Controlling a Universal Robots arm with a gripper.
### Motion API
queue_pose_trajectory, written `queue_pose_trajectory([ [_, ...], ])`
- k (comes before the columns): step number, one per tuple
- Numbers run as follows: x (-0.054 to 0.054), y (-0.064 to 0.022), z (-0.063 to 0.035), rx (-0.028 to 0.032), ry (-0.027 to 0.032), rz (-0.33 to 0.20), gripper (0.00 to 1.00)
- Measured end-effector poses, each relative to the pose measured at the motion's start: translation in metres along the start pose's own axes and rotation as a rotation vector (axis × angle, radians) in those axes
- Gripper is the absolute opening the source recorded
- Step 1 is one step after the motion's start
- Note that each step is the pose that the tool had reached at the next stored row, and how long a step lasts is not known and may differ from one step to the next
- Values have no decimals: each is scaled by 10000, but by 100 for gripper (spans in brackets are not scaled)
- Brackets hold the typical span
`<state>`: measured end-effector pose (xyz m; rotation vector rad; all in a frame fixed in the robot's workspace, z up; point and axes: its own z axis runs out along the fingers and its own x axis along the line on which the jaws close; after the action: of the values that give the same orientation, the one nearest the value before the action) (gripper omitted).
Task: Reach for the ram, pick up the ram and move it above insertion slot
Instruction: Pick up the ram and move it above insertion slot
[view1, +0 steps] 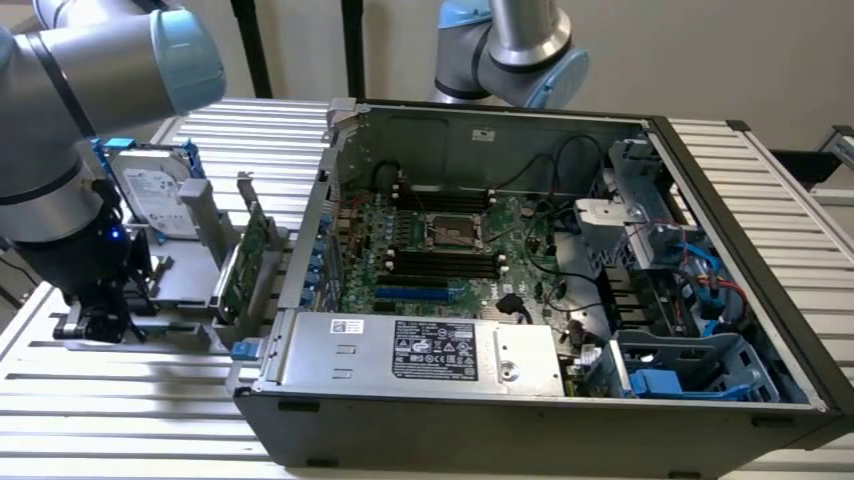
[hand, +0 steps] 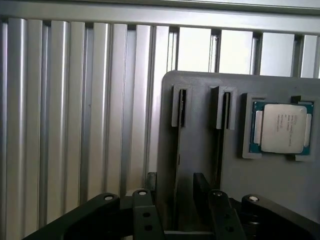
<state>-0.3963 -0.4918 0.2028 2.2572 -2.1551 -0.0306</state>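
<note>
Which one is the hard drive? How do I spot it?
Find the big open computer case; on the exterior view's left of it a grey holder stands on the ribbed table. The hard drive is the silver box with a white label standing in it, unlike the flat green card beside it.

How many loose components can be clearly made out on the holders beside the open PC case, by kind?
Hard drive: 1
Green expansion card: 1
Processor: 1
Total: 3
</note>
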Motion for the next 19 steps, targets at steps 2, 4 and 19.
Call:
queue_pose_trajectory([
  [2,0,0,18,-1,0,1,42],
  [4,0,-1,34,0,-1,1,42],
  [19,-5,1,55,-1,-1,1,13],
])
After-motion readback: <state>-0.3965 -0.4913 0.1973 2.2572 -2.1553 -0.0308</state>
